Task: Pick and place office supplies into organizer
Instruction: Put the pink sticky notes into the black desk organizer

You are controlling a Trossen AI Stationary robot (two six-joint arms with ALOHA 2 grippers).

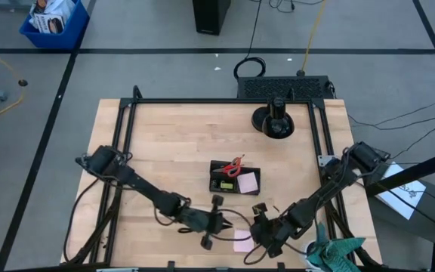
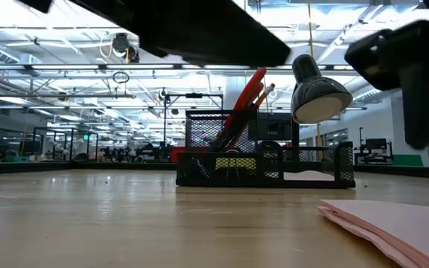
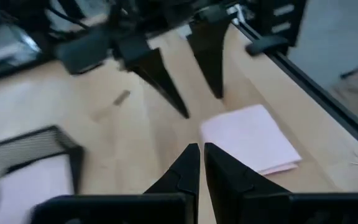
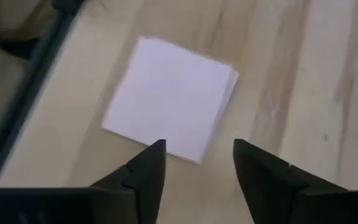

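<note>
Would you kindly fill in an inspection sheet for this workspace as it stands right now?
Surface: wooden table, lying flat.
Job's things: organizer mid-table, holding scissors and a pink pad; loose sticky pad on the near edge.
Clutter: black lamp at the far side; teal cloth at the near right corner.
Grippers: left gripper shut, empty, beside the loose pad; right gripper open, above the pad, not touching it.
Cables: black and yellow cables on the floor beyond the table.
Surroundings: blue bin on the floor; a person's legs partly seen beyond the near edge.
</note>
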